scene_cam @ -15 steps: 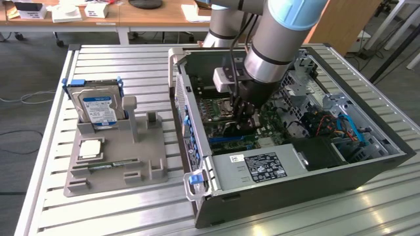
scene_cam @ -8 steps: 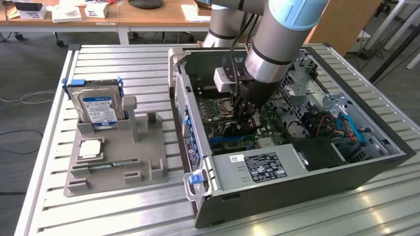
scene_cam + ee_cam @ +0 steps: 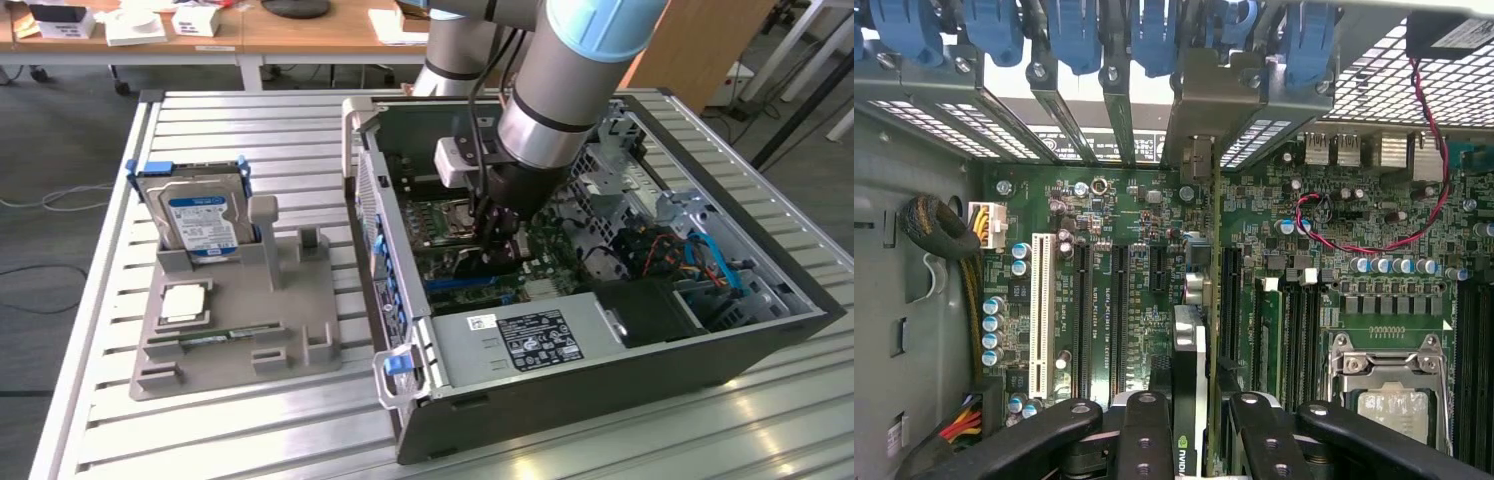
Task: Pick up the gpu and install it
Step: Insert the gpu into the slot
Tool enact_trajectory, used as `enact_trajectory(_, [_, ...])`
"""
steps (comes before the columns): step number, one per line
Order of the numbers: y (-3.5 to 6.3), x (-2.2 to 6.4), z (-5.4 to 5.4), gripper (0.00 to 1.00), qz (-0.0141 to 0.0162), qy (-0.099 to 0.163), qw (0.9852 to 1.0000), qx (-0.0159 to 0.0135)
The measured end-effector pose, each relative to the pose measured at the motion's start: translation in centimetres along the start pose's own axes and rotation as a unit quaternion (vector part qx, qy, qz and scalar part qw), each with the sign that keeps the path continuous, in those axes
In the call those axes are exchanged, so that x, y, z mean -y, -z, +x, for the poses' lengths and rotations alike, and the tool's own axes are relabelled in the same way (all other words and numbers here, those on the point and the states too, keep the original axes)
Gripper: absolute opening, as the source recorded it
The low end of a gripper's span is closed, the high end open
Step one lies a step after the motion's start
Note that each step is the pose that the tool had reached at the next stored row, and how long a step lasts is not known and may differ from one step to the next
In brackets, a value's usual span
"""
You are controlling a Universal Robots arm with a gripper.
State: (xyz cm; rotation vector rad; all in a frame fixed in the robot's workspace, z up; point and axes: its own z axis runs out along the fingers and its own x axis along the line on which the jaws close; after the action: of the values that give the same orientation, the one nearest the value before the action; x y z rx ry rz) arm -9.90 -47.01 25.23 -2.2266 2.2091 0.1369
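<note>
Worktop (image 3: 240,130), open computer case (image 3: 601,390), motherboard (image 3: 1124,230): gpu (image 3: 1187,370) inside the case.
The gpu stands edge-on at the expansion slots, and the tool (image 3: 1192,425) is clamped on its flat faces. Judged light, stiff and fragile; best gripped mid-length, clear of its contacts.

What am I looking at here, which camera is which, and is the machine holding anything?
A robot arm reaches into an open computer case lying on a slatted metal table. The exterior view comes from a camera off the arm; the wrist view looks past the gripper at the motherboard. The gripper is closed on the gpu, a thin card seen edge-on. Beside the case, a grey holder carries a hard drive and a memory stick.
</note>
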Motion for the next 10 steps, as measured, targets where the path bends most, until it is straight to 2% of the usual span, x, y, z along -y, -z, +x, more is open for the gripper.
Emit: enact_trajectory(10, [-0.02,0.17,-0.01,0.27,0.0002,0.000,1.0000,0.0003])
